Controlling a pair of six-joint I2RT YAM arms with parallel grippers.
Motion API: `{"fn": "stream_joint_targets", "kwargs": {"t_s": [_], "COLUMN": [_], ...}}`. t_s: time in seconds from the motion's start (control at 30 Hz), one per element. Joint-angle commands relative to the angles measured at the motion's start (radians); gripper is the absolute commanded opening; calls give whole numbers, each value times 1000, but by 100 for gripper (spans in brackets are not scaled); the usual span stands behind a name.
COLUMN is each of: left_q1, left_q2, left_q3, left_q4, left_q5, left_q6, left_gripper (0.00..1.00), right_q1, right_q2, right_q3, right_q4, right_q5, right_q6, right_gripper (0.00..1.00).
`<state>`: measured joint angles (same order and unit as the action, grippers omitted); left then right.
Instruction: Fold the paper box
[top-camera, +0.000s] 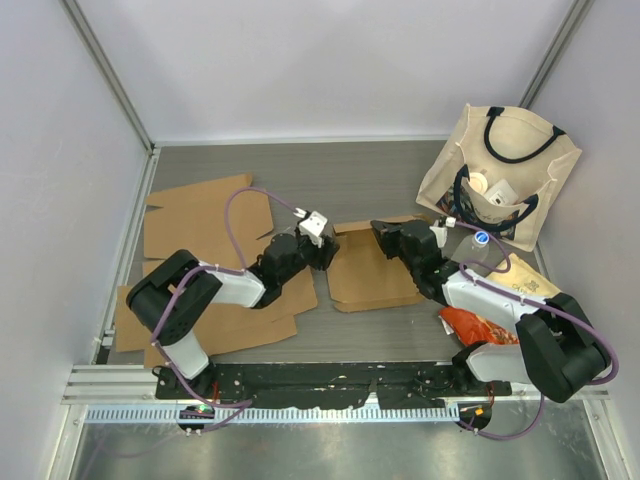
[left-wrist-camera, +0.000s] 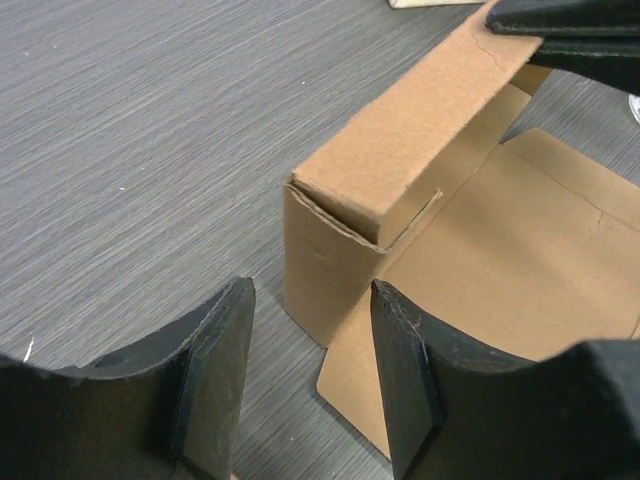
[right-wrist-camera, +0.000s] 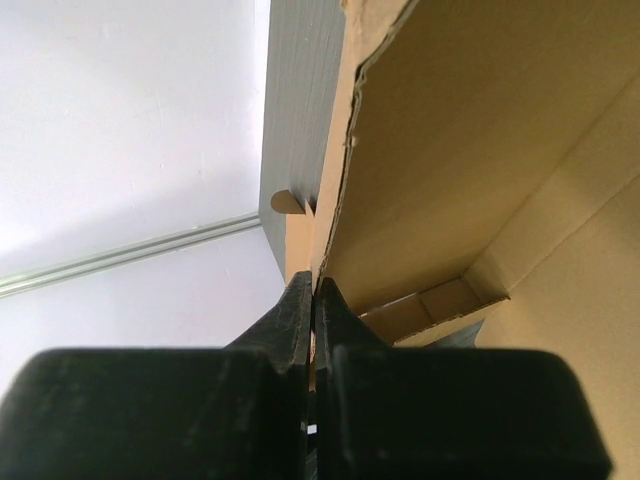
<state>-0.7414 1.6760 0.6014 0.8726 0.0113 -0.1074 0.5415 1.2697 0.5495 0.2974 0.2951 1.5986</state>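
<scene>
Top external view, starting at the left: a pile of flat cardboard blanks (top-camera: 195, 235) is spread over the grey table (top-camera: 350, 170), partly tucked under the left arm. The left gripper (top-camera: 330, 255) is reached out toward the middle of the table, right at the left edge of the paper box (top-camera: 372, 280). In the left wrist view its fingers (left-wrist-camera: 215, 370) are spread fairly wide with nothing held between them. A folded-up corner of the paper box (left-wrist-camera: 370, 170) is seen just ahead of the gap; whether it's actually touched can't be told. The box itself is parked mid-table between the two arms, mostly lying flat, with its far wall stood up and a flap bent over the top. Going right, the right gripper (top-camera: 383, 235) is brought in at the far edge of the box. In the right wrist view it (right-wrist-camera: 313, 310) is pinched fully together on the thin edge of a raised cardboard wall (right-wrist-camera: 480, 150), so the box is clamped there. Further right, a cream tote bag (top-camera: 505, 175) with dark handles is slumped in the far right corner, and an orange packet (top-camera: 478, 325) is half hidden under the right arm.
</scene>
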Motion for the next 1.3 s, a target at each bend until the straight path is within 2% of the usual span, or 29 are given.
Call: {"fn": "stream_joint_targets", "kwargs": {"t_s": [0.0,0.03,0.17,0.3,0.43,0.67,0.7,0.77,0.8,0.97,1.0,1.07,1.1,1.13,1.17,1.27], "left_q1": [-45,-56,-61,-61,-61,-61,-65,-78,-91,-133,-151,-174,-199,-207,-220,-239], "left_q2": [39,60,85,91,99,139,149,162,175,226,235,263,274,307,323,361], "left_q3": [31,28,18,-21,-35,11,18,43,50,126,144,237,277,344,369,385], "left_q4": [191,218,287,353,368,370,368,367,367,367,355,226,165,113,51,39], "left_q5": [-147,-190,-203,-203,-200,-246,-284,-361,-451,-620,-658,-825,-888,-1001,-1045,-1114], "left_q6": [78,83,72,74,80,64,66,78,84,156,178,236,245,255,276,282], "left_gripper": [52,50,48,56,59,52,47,44,41,36,30,18,5,1,0,0], "right_q1": [8,15,23,23,23,26,28,32,35,60,63,78,81,87,97,97], "right_q2": [6,8,16,20,30,49,51,60,66,105,108,106,96,86,76,39], "right_q3": [35,38,26,17,21,24,24,29,32,49,55,58,56,56,55,47], "right_q4": [-81,-89,-84,-83,-90,-81,-81,-86,-86,-87,-92,-98,-98,-101,-106,-109], "right_q5": [61,67,93,105,114,104,102,99,93,65,58,61,62,78,88,107], "right_q6": [-28,-25,-26,-39,-52,-39,-23,-3,20,95,107,142,149,150,153,147], "right_gripper": [1,1,1,1,1,1,1,1,1,1,1,1,1,1,1,1]}}
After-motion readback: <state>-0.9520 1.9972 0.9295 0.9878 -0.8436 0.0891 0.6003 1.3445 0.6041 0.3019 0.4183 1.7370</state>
